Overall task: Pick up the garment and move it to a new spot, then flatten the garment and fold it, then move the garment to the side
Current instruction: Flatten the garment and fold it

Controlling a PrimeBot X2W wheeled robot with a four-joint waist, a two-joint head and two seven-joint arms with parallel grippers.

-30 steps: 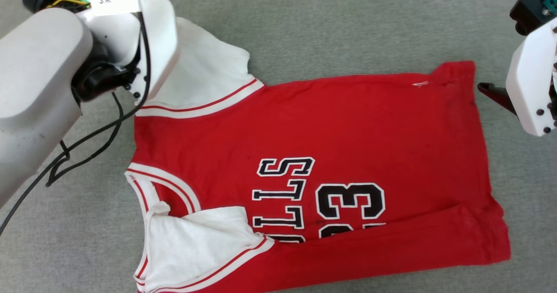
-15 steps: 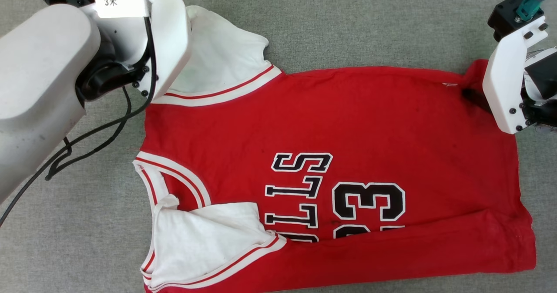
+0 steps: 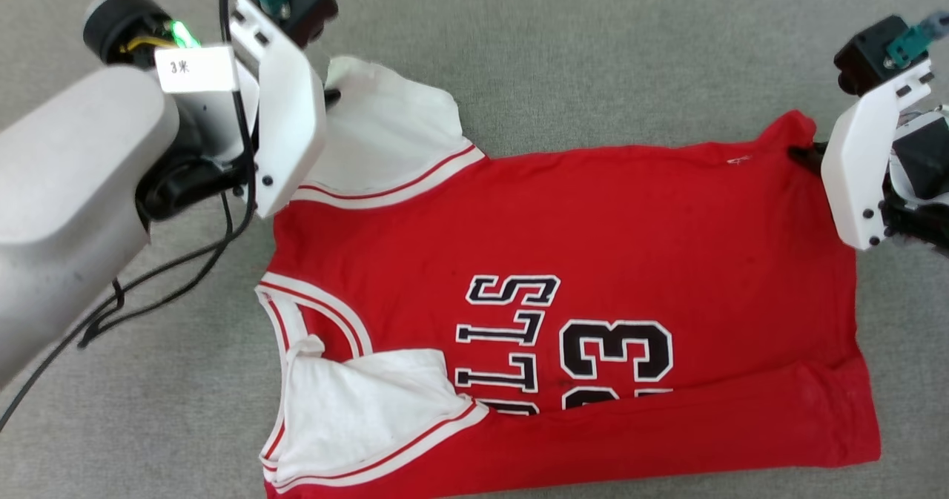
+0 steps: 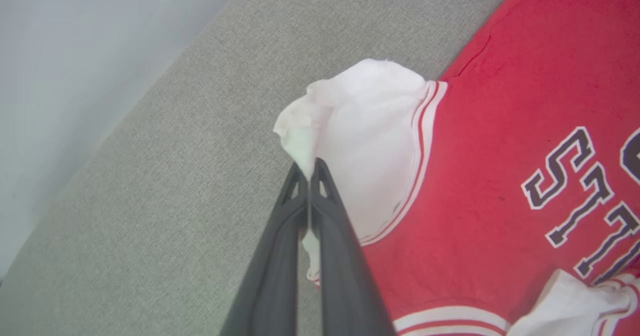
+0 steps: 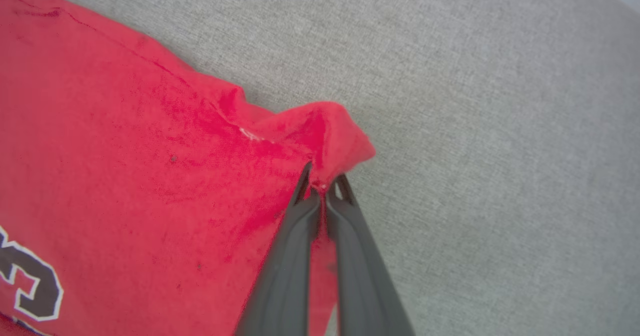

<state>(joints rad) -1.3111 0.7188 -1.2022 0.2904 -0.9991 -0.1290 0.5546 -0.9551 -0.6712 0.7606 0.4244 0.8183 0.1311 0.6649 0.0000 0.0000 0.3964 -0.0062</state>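
The left gripper (image 4: 311, 168) has its two dark fingers pressed together on the edge of the far white sleeve (image 3: 385, 136), a sliver of white cloth caught between them. The right gripper (image 5: 322, 177) is likewise clamped, its two fingers pinching the far hem corner (image 3: 797, 122) of the garment (image 3: 593, 225). That corner is drawn up into a small peak.

A second ago the right gripper's dark finger stood off the hem, apart from the cloth, and the corner lay flat. Half a second ago it had reached the corner. The left arm's pale housing was over the far sleeve in all three moments.

There is one garment, red, with two white sleeves trimmed in red and white stripes. It lies front up on the grey woven surface (image 3: 593, 39), with its collar (image 3: 311, 314) towards the robot's left and its hem towards the right. The near sleeve (image 3: 356, 410) is turned in over the chest and hides the start of the black lettering (image 3: 504, 343). The near long side is folded up in one band that covers the lower part of the number (image 3: 615, 351).

In the left wrist view, the surface's far edge runs well apart from the held sleeve. One black cable (image 3: 170, 276) loops down from the left arm.
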